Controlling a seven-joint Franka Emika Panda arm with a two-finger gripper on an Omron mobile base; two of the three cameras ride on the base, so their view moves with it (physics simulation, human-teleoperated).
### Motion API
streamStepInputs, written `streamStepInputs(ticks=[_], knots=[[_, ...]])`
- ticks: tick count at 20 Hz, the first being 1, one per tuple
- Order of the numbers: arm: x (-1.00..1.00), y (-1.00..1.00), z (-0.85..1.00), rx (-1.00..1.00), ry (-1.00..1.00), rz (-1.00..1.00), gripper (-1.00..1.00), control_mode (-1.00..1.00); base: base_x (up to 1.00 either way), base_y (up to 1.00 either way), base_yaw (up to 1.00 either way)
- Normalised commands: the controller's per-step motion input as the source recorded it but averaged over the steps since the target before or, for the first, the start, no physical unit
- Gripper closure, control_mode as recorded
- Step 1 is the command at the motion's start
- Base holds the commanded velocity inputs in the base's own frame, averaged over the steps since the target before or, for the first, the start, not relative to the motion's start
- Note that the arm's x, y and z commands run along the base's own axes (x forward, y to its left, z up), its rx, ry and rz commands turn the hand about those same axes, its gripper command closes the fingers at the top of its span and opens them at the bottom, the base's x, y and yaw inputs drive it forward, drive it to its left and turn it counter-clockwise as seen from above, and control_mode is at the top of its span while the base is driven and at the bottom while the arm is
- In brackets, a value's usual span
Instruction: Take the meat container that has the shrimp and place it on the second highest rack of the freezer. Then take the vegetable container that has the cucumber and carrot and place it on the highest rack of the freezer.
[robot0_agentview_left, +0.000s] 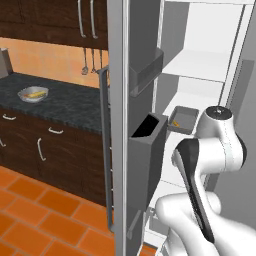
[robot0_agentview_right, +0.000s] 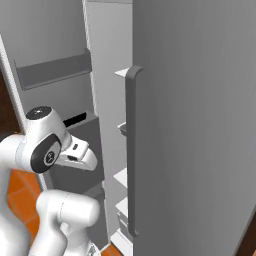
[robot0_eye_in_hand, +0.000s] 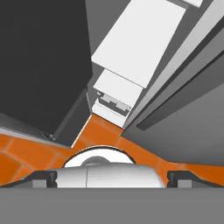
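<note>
Currently, item by item:

- Gripper (robot0_eye_in_hand: 112, 178): released, fingers spread wide with nothing between them. In the hand view it looks down past the freezer's lower shelves to the orange floor (robot0_eye_in_hand: 26, 153).
- Meat container (robot0_agentview_left: 183, 119): grey tray resting at the front edge of a white shelf inside the freezer (robot0_agentview_left: 118, 125), apart from the arm. It appears to be the second shelf down, but the top of the interior is cut off, so the count is not certain. Its long axis seems to run from the shelf front back into the cabinet, angled a little toward the right of the left base view.
- Shrimp (robot0_agentview_left: 176, 123): small orange piece in the tray's near corner; too small to tell which way it curls.
- Vegetable container (robot0_agentview_left: 33, 93): round grey bowl on the dark counter (robot0_agentview_left: 65, 102), well apart from the freezer and beyond its open door. The cucumber and carrot show as a yellow-orange streak lying roughly across the bowl, left to right in that view.
- Step in hand, as judged: tray delivered, bowl next.
- Handling note: keep the hand clear of the door bin (robot0_agentview_left: 147, 145). Approach the bowl from above and grip its rim rather than the sticks. Carry it level so they do not roll out
</note>
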Motion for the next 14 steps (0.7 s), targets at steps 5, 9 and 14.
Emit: streamStepInputs(ticks=[5, 9, 14], knots=[[0.00, 0.00, 0.00, 0.00, 0.00, 0.00, -1.00, 1.00, -0.75, 0.09, 0.06], [0.00, 0.00, 0.00, 0.00, 0.00, 0.00, -1.00, 1.00, -0.89, 0.01, 0.23], [0.00, 0.00, 0.00, 0.00, 0.00, 0.00, -1.00, 1.00, -0.83, -0.02, 0.79]])
